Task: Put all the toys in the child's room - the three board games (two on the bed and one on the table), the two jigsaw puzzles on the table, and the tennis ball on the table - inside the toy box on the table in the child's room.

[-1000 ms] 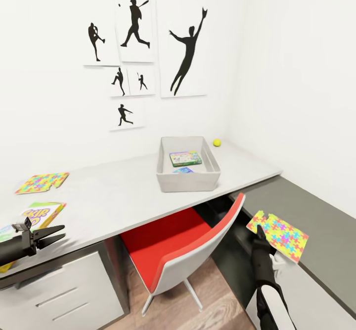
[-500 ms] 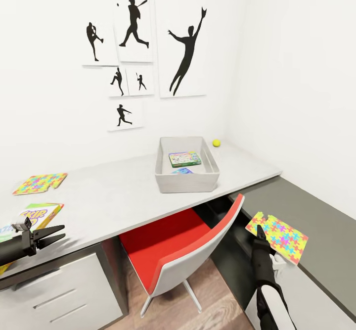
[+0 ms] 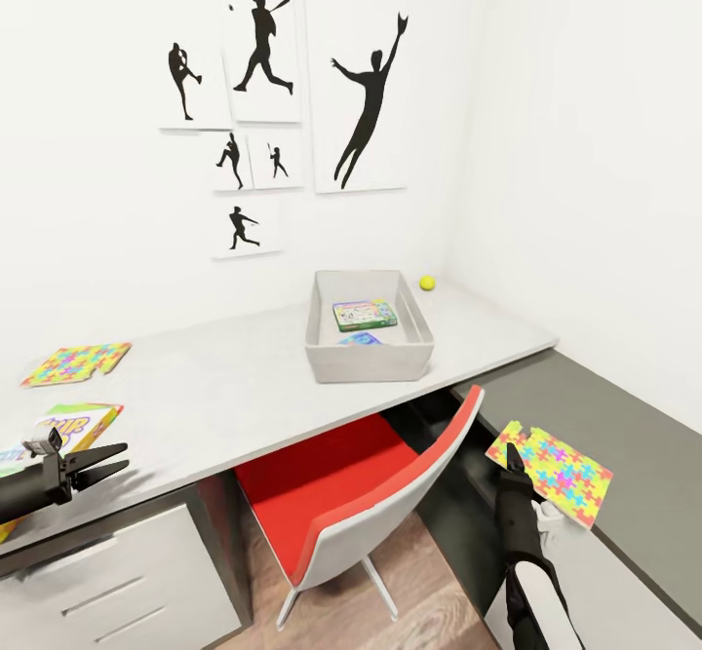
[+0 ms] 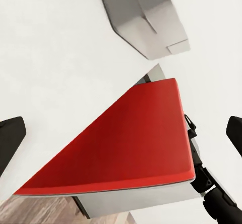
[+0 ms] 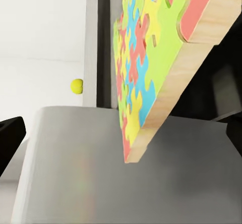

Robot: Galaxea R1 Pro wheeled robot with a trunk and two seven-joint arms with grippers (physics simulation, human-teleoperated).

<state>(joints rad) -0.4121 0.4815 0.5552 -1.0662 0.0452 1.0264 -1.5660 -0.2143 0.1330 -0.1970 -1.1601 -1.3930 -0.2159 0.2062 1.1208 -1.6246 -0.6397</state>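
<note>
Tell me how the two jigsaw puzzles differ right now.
The table puzzle lies flat on the table, untouched; the other puzzle lies on the dark grey surface, by the open right claw beside the red chair. Both share the same multicoloured interlocking pattern.

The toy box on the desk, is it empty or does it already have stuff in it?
Not empty. The head view shows the toy box holding a green-bordered flat box and a smaller blue item against its near wall.

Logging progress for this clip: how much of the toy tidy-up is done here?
Done: two board games lie in the toy box. In hand: nothing. Left: one jigsaw by the open right gripper; the other jigsaw, a board game and the tennis ball on the table.
</note>
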